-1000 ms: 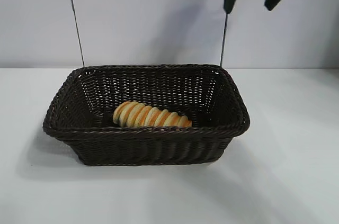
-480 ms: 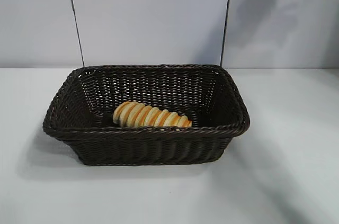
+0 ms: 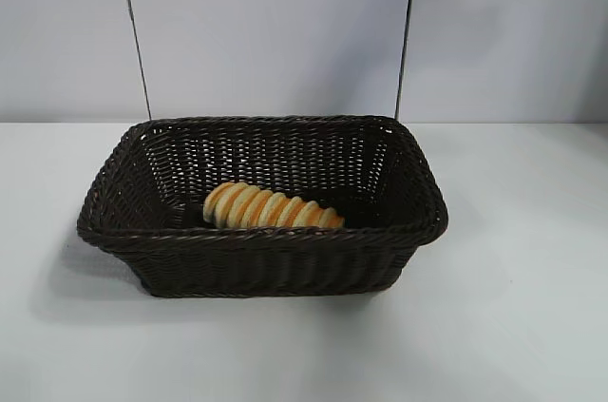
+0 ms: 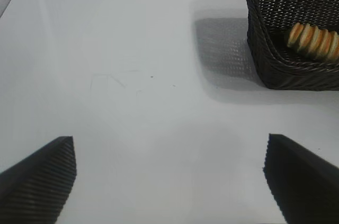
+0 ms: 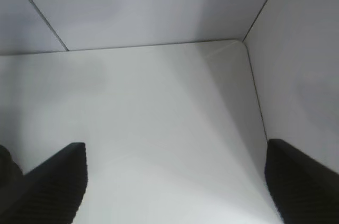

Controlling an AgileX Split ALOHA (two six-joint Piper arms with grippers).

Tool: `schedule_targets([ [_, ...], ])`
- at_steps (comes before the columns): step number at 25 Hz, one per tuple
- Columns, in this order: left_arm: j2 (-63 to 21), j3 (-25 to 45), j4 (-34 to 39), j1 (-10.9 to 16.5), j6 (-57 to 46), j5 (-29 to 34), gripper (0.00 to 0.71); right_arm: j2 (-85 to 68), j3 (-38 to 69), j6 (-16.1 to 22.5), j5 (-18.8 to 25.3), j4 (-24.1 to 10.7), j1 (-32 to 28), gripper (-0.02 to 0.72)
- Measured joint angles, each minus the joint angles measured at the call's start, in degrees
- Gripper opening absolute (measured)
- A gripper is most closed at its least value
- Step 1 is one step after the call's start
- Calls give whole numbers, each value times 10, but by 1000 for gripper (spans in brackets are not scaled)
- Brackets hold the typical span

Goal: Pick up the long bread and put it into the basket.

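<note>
The long bread [image 3: 273,207], pale tan with orange-brown twisted ridges, lies inside the dark brown wicker basket [image 3: 261,236] at the table's middle. The left wrist view shows the basket [image 4: 265,54] with the long bread [image 4: 314,41] in it, well away from my left gripper [image 4: 169,173], which is open over bare table with nothing between its fingers. My right gripper [image 5: 175,176] is open and empty too, above a bare corner of the table near the white walls. Neither gripper shows in the exterior view.
The white table [image 3: 513,326] spreads around the basket on all sides. White wall panels [image 3: 266,31] with dark seams stand behind it. In the right wrist view the table corner [image 5: 241,44] meets two walls.
The right gripper, seen open high above the basket's right end a second ago, moved up and to the right out of the exterior view. The bread and the basket have not moved.
</note>
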Motion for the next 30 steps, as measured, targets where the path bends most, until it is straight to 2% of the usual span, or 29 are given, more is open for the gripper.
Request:
schedule_targets([
  [7,0,0,0,0,0,0,695,-262,155,5,-8,-10,1,654],
  [12,0,0,0,0,0,0,695,-403,258,5,-15,-18,2,654],
  [17,0,0,0,0,0,0,695,-515,350,5,-4,-19,2,654],
  [22,0,0,0,0,0,0,695,-564,428,9,2,-16,2,654],
  [30,0,0,0,0,0,0,695,-564,549,50,2,5,2,654],
])
